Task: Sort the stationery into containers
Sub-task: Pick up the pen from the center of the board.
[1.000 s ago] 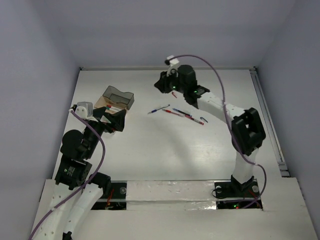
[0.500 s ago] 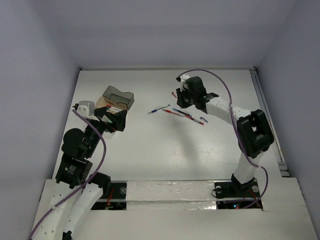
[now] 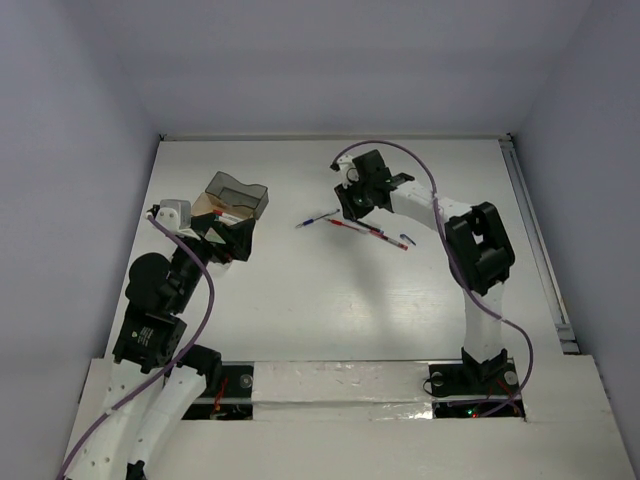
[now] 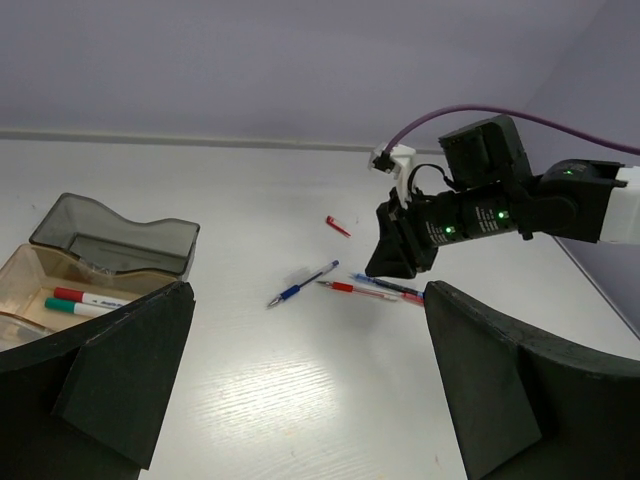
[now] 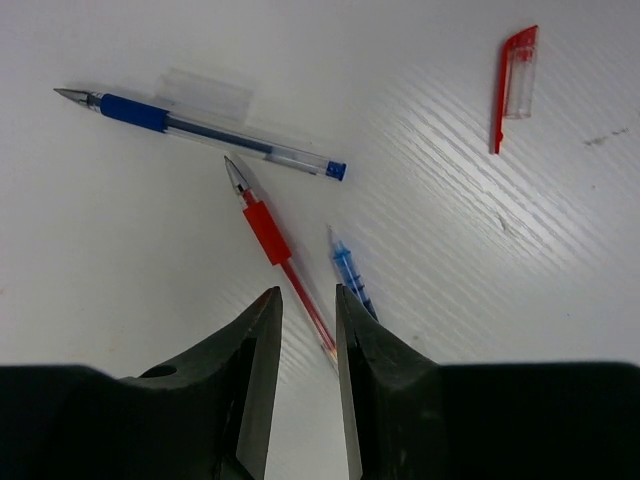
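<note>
Red was the colour under your right hand point(image 5: 305, 295). Over the last second you had swung it from the far part of the counter point(image 3: 330, 300), out to the right and back in, until it hung straight above the loose pens. By my reading, that finished the reach and made the pick-up the step in hand. Its two fingers stood a narrow gap apart with bare counter showing between them, and the tail of the red pen point(image 5: 275, 240) ran into that gap. Nothing was lifted, and I could not tell whether the pads touched the barrel. That pen lay flat and uncapped, with a clear barrel, a red rubber grip and a bare metal tip. The blue-grip pen point(image 5: 200, 135) lay just beyond its tip, a second blue pen point(image 5: 350, 275) lay close beside it, half hidden by a finger, and a loose red cap point(image 5: 515, 85) sat apart. Your left hand point(image 4: 308, 290) had stayed spread wide and empty beside the smoky grey tray point(image 4: 120, 222) and the clear tray point(image 4: 30, 265). The clear tray already held two markers point(image 4: 85, 297), so most of the sorting was still ahead.
</note>
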Controlling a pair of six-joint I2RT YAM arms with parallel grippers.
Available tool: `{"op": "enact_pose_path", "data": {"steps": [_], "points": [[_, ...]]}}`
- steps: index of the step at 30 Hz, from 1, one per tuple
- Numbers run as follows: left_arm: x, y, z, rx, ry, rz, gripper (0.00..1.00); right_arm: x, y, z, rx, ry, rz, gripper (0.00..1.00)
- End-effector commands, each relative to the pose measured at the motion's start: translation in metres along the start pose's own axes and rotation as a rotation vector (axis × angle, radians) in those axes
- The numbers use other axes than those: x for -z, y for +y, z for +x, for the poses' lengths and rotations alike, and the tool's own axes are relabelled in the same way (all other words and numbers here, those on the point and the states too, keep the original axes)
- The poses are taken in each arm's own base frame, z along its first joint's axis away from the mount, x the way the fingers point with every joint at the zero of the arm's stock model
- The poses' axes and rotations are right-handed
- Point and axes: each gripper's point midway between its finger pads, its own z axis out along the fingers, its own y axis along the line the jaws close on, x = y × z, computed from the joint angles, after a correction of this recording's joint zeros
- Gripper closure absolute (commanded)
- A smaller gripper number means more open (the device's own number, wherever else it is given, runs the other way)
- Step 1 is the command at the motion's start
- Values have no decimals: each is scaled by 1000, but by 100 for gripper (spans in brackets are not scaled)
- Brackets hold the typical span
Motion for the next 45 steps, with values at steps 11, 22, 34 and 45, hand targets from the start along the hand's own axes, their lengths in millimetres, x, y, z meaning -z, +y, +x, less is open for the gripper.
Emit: {"op": "enact_pose_path", "data": {"steps": [11, 22, 34, 45], "points": [[-3, -5, -6, 5, -29, 27, 1, -22, 7, 1, 110, 86, 33, 65], [-2, -5, -7, 6, -34, 27, 1, -39, 23, 26, 124, 176, 18, 74], [-1, -5, -7, 12, -38, 27, 1, -14, 52, 24, 104, 143, -49, 99], [-19, -25, 26, 65, 108, 156, 1, 73, 117, -57, -105, -283, -284, 100]]}}
